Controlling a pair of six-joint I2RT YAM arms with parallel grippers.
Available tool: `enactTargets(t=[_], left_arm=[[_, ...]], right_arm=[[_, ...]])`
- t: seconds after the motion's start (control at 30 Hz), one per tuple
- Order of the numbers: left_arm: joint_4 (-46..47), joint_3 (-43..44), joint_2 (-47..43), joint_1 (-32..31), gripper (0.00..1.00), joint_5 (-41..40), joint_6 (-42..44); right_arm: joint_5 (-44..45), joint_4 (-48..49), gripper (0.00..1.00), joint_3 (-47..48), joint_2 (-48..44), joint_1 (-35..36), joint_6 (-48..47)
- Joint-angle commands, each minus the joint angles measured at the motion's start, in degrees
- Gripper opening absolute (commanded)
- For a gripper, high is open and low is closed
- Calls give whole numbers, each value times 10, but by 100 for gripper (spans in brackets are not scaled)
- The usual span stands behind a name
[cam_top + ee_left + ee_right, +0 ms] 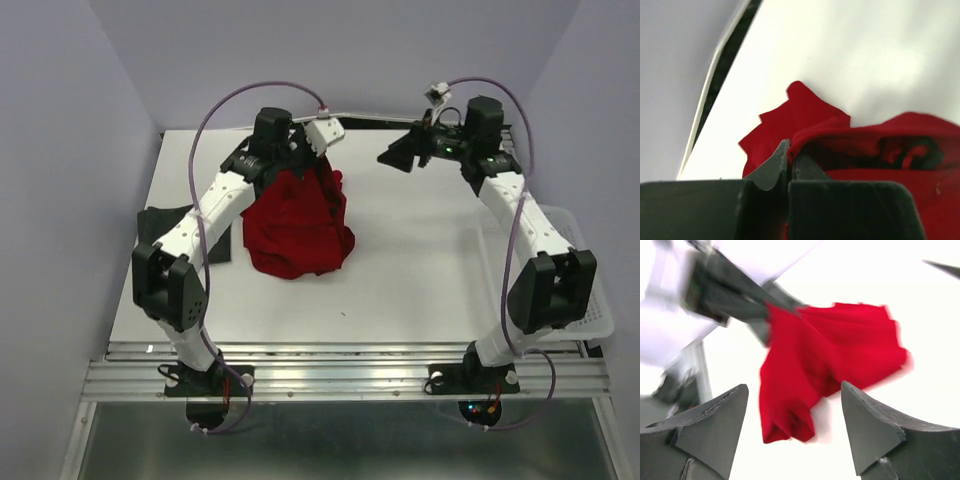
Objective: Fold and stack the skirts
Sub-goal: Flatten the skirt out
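White table point(420, 270), red skirt point(300, 225) (left tool point(790, 157))

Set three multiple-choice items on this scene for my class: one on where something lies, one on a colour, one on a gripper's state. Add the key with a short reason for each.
1. Where on the white table does the dark charcoal grey cloth skirt lie?
A) left edge B) middle C) right edge

2. What colour is the pleated cloth skirt gripped by the left gripper?
A) blue B) red C) green

3. On the right gripper, how do the fingers stand?
A) shut on cloth B) shut, empty C) open, empty

Key:
1 A: the top view shows it at the table's left edge.
2 B: it is bright red in every view.
3 C: the right wrist view shows a wide gap with nothing held.
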Motion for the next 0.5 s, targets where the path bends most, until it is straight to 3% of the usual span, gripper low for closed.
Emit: enactTargets(t=[0.0,0.07,0.17,0.3,0.47], left_arm=[[19,139,64,6,0,-185,-181],[-11,202,104,12,0,-209,-233],[-72,329,172,19,0,-233,-308],[-73,335,191,24,0,-211,-336],[-69,325,190,25,0,-212,-337]], right_arm=[[47,56,79,-77,-57,-49,71],[27,69,77,-154,-81,-49,121],[18,183,74,-276,-104,-38,180],[67,225,71,-337,-111,2,169],[157,199,69,-293,-29,13,162]])
